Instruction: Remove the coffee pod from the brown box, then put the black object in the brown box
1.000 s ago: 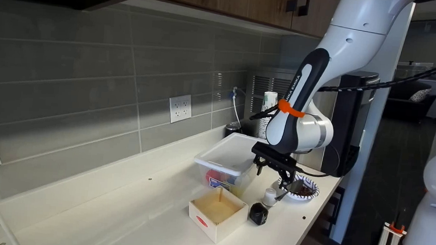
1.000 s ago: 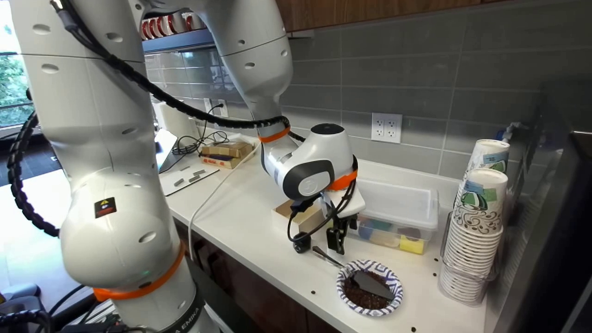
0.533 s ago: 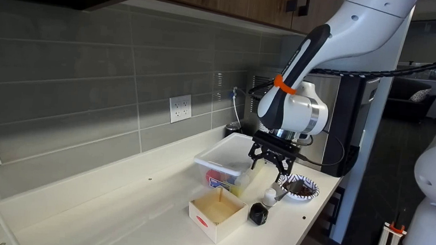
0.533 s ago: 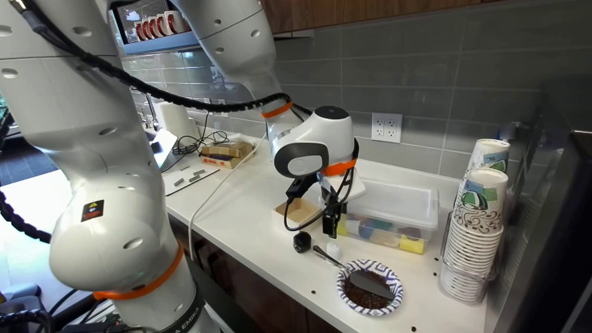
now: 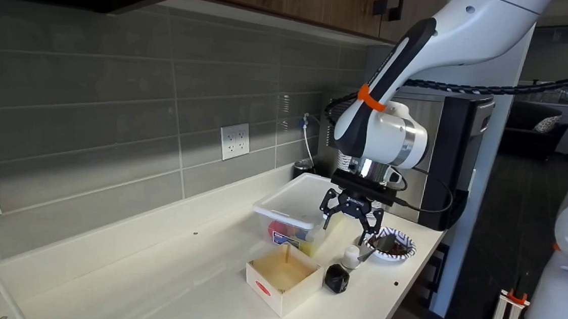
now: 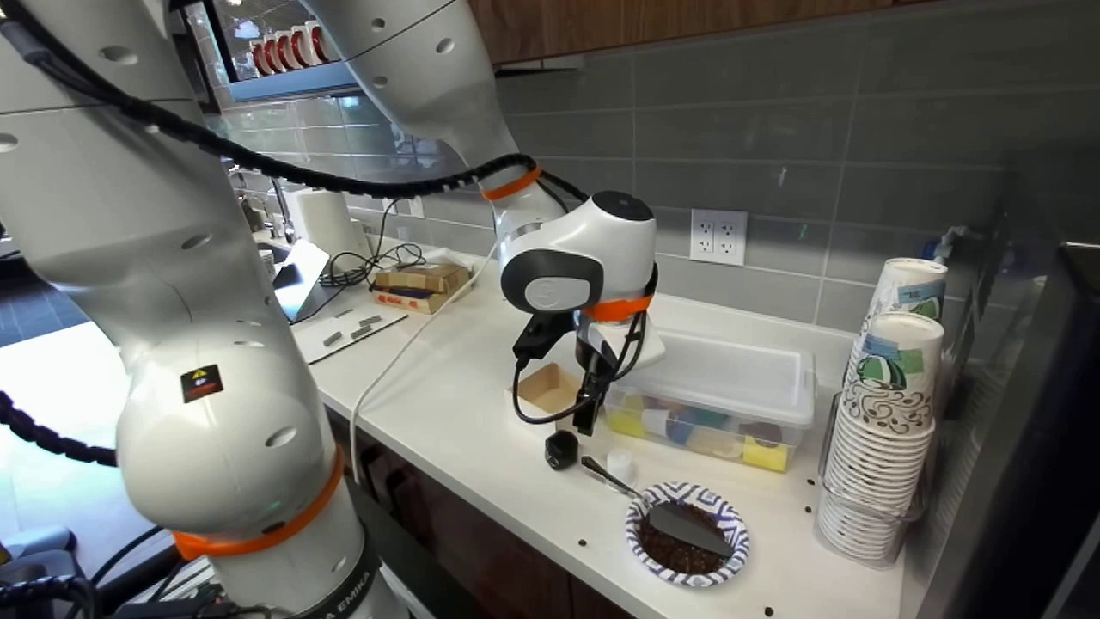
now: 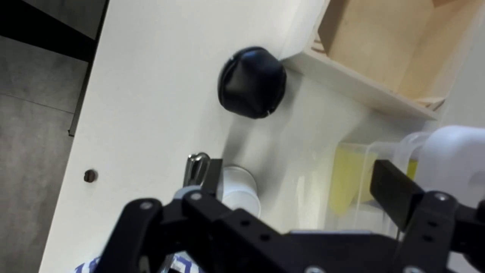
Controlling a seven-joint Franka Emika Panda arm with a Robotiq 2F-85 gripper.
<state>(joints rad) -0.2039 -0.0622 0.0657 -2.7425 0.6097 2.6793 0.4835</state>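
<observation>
The coffee pod (image 5: 351, 257) stands upright on the counter, outside the box, beside a utensil handle; it also shows in another exterior view (image 6: 620, 466) and the wrist view (image 7: 241, 189). The black object (image 5: 337, 279) lies on the counter between pod and box, also seen in the wrist view (image 7: 252, 82). The brown box (image 5: 302, 292) is open on top; its visible inside is empty. It also shows in the wrist view (image 7: 363, 81). My gripper (image 5: 343, 233) is open, pointing down above the counter behind the pod, nothing between its fingers; it also shows in the wrist view (image 7: 299, 178).
A clear plastic tub with a white lid (image 6: 730, 370) stands along the wall behind the box and pod. A patterned dish (image 6: 683, 493) holds dark bits and a utensil (image 6: 687, 526). Stacked paper cups (image 6: 885, 481) stand at the far end. The counter's front edge is near.
My gripper has risen, moved away from the pod toward the box side and turned to point straighter down. It stays open. The pod, black object and box have not moved.
</observation>
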